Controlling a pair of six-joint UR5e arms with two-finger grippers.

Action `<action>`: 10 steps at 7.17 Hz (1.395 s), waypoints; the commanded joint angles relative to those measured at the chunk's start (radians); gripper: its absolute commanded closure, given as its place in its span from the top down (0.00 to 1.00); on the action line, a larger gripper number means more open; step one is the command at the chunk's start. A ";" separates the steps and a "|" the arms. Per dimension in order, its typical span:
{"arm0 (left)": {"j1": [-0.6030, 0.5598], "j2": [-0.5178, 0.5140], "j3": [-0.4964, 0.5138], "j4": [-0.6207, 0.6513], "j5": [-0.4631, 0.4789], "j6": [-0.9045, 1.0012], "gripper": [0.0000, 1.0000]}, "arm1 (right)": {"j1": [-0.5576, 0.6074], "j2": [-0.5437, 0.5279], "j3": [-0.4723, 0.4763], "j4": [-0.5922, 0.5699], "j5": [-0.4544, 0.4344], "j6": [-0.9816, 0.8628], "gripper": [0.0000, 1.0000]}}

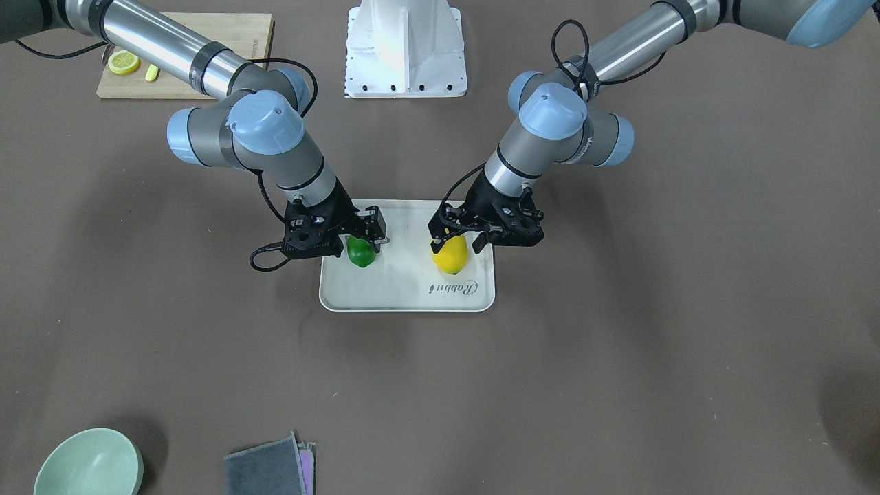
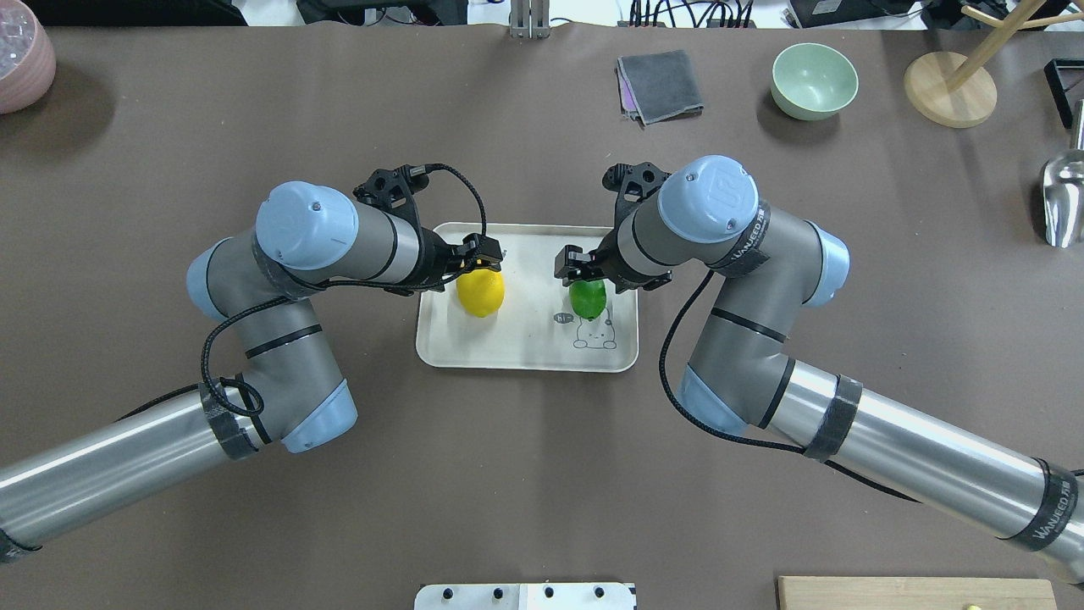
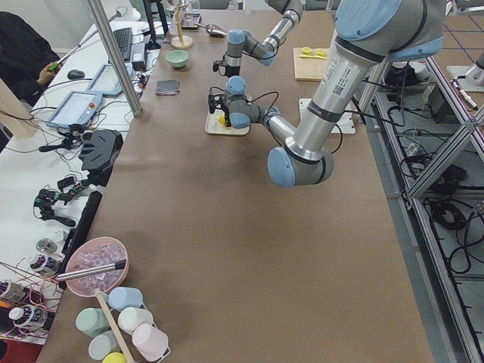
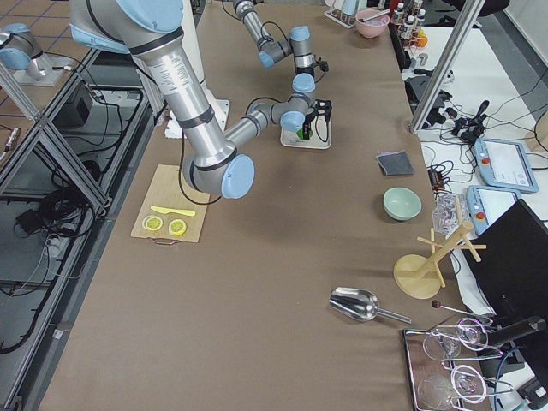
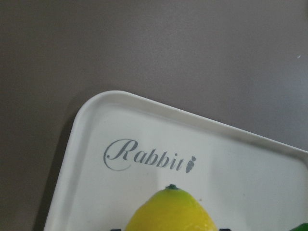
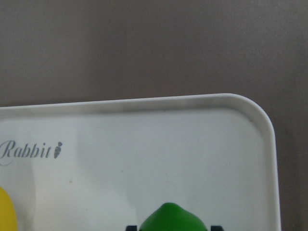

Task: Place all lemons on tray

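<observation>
The cream-white tray point(image 1: 405, 292) with "Rabbit" script lies at the table's middle point(image 2: 525, 347). My left gripper point(image 1: 458, 240) point(image 2: 481, 269) is opening around the yellow lemon point(image 1: 450, 256) point(image 2: 480, 293) low over the tray's left half as the overhead view shows it. My right gripper point(image 1: 361, 242) point(image 2: 586, 275) is opening around the green lemon point(image 1: 360, 253) point(image 2: 588, 299) over the other half, by the animal drawing. The yellow lemon point(image 5: 168, 211) and the green lemon point(image 6: 168, 219) show at the bottom of the wrist views. I cannot tell whether the lemons touch the tray.
A bamboo cutting board point(image 1: 247, 34) with two lemon slices point(image 1: 124, 62) lies near the robot's base. A green bowl point(image 2: 814, 80), a grey cloth point(image 2: 660, 85), a wooden stand point(image 2: 948, 89), a metal scoop point(image 2: 1063, 195) and a pink bowl point(image 2: 21, 55) sit along the far side.
</observation>
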 commanded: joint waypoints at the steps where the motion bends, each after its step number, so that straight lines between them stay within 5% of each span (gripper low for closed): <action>1: -0.016 0.006 -0.042 0.002 0.001 0.048 0.98 | 0.047 0.023 0.018 -0.008 0.033 0.000 1.00; 3: -0.096 0.081 -0.124 0.024 -0.007 0.306 0.98 | 0.192 -0.026 0.098 -0.014 0.169 -0.065 1.00; 6: -0.229 0.111 -0.239 0.203 -0.101 0.434 0.98 | 0.468 -0.286 0.190 -0.001 0.396 -0.594 1.00; 10: -0.324 0.308 -0.288 0.116 -0.128 0.564 0.98 | 0.520 -0.437 0.205 0.029 0.408 -0.604 1.00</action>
